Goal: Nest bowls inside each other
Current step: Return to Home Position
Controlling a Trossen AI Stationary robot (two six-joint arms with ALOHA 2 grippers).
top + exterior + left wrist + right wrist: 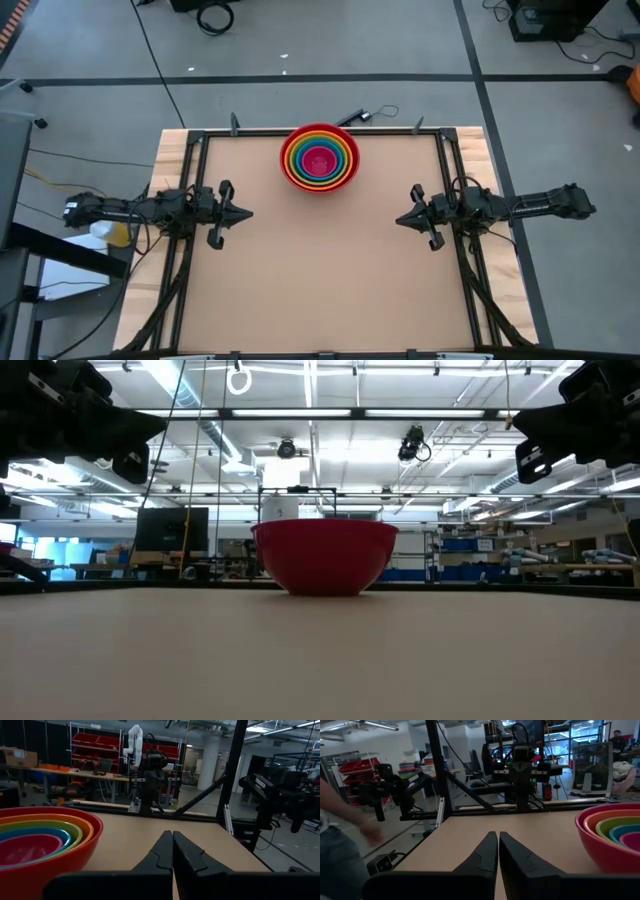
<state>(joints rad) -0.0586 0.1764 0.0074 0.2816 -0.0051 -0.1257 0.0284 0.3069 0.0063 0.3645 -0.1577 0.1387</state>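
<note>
A stack of nested bowls (319, 158) rests on its base near the table's far edge, at the middle: a red outer bowl (324, 555) holds orange, yellow, green, blue and pink ones (30, 845) (615, 832). My left gripper (247, 212) hovers shut at the table's left side, pointing level toward the middle. My right gripper (399, 219) hovers at the right side, facing it, fingers nearly together with a thin gap (498, 851). Both are well clear of the bowls and hold nothing.
A black frame (320, 133) runs along the table's far edge and both sides. In the right wrist view a person's arm and hand (367, 832) show beyond the table's edge. Bare tabletop (320, 270) spreads between the grippers and toward the near edge.
</note>
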